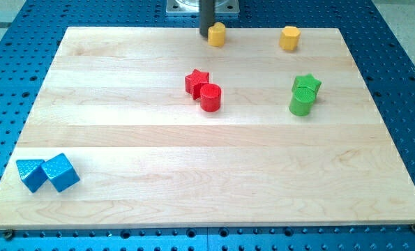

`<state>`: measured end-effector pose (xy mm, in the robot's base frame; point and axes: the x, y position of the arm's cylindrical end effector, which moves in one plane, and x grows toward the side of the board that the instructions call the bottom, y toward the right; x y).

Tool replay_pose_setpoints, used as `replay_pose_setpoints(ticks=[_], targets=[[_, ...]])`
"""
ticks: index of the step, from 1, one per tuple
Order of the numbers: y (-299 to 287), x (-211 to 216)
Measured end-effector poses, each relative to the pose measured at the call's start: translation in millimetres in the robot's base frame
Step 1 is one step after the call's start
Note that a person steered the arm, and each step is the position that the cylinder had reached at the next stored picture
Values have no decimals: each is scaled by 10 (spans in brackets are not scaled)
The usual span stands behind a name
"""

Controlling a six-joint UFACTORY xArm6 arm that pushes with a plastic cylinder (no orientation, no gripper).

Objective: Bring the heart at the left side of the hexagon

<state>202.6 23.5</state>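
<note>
A yellow block (217, 34), which looks like the heart, sits at the view's top edge of the wooden board (193, 160). My tip (204, 36) is just to its left, touching or nearly touching it. A second yellow block (289, 37), which looks like the hexagon, lies further to the view's right along the same top edge. The two yellow blocks are well apart, with the heart to the left of the hexagon.
A red star (196, 81) and a red cylinder (210, 97) touch near the middle top. A green star (307, 86) and a green cylinder (301, 102) touch at the right. Two blue blocks (32, 173) (61, 172) sit together at the bottom left corner.
</note>
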Motion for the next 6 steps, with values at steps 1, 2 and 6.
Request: replay_pose_setpoints(ticks=[1, 2, 6], targets=[[208, 109], [379, 284], [-287, 882]])
